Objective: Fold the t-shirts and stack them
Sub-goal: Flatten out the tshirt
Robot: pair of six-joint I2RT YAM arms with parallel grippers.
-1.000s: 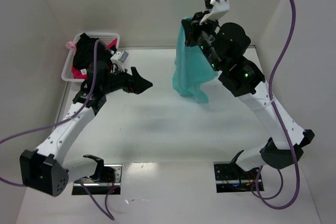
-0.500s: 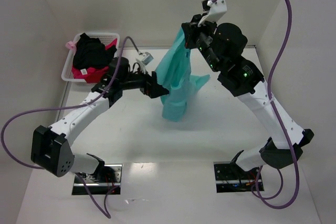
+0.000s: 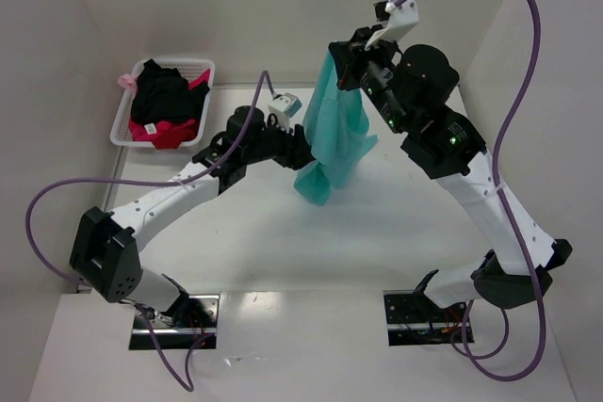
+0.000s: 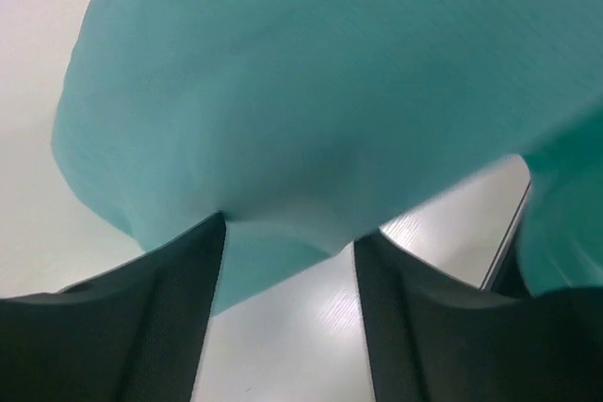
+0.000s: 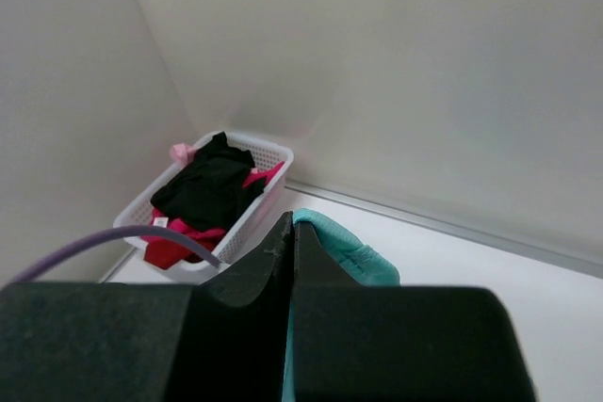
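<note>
The left arm has swung over from beside the basket, and the left gripper (image 3: 298,144) now meets the hanging plain teal-green cloth t-shirt (image 3: 341,129). Its jaws stand apart, with a fold of the cloth bulging between the fingertips. The right gripper (image 3: 343,56) is clamped on the shirt's top edge, holding it up over the white worktop (image 3: 283,242). The black t-shirt (image 3: 164,94) and the bright pink-red t-shirt (image 3: 171,133) lie bunched in the white plastic lattice basket (image 3: 120,122) at the far left.

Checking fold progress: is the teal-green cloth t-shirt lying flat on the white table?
No, the teal-green t-shirt hangs bunched in the air from the raised right gripper.
</note>
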